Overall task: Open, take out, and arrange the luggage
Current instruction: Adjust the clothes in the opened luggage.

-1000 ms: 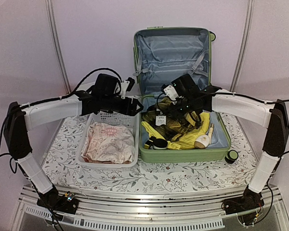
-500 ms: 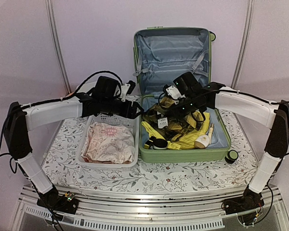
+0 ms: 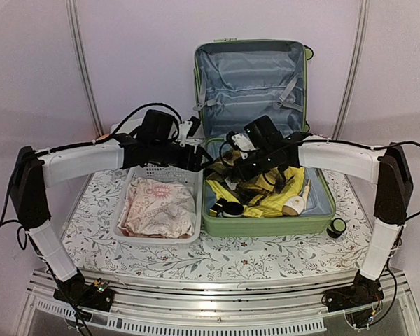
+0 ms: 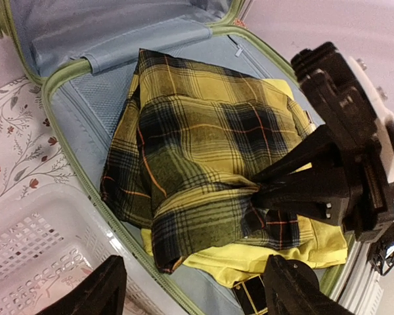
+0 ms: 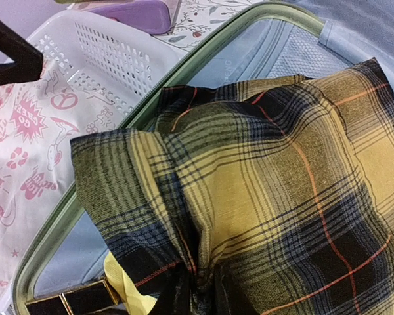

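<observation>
Grips plaid shirt with right claw over open luggage; holds left claw released, empty, near white basket on bench.

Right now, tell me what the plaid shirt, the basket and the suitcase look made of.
Plaid shirt: woven cloth, probably cotton, matte; it creases and drapes softly.
Basket: rigid white plastic, slightly glossy, with moulded rows of holes.
Suitcase: light-green hard plastic shell with a smooth sheen, and grey-blue fabric inside.
</observation>
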`<action>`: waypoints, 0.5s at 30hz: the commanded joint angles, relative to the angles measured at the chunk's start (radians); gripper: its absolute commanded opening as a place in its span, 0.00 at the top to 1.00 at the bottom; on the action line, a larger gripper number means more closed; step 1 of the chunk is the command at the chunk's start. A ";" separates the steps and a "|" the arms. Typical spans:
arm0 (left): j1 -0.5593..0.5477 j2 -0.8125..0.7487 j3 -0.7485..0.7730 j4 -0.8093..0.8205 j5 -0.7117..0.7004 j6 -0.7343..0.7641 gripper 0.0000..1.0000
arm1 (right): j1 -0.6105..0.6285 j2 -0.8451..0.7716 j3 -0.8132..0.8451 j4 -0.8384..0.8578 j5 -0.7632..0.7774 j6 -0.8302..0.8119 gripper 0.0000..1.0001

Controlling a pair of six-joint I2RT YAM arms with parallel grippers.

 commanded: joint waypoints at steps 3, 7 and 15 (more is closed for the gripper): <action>0.011 0.019 0.021 0.013 0.023 0.006 0.26 | -0.001 -0.022 -0.036 0.070 -0.010 0.036 0.60; 0.012 0.024 0.032 0.014 0.035 0.001 0.26 | -0.025 -0.095 -0.077 0.071 -0.026 0.044 0.52; 0.007 0.038 0.023 0.059 0.116 -0.030 0.26 | -0.119 -0.239 -0.196 0.079 -0.127 0.092 0.43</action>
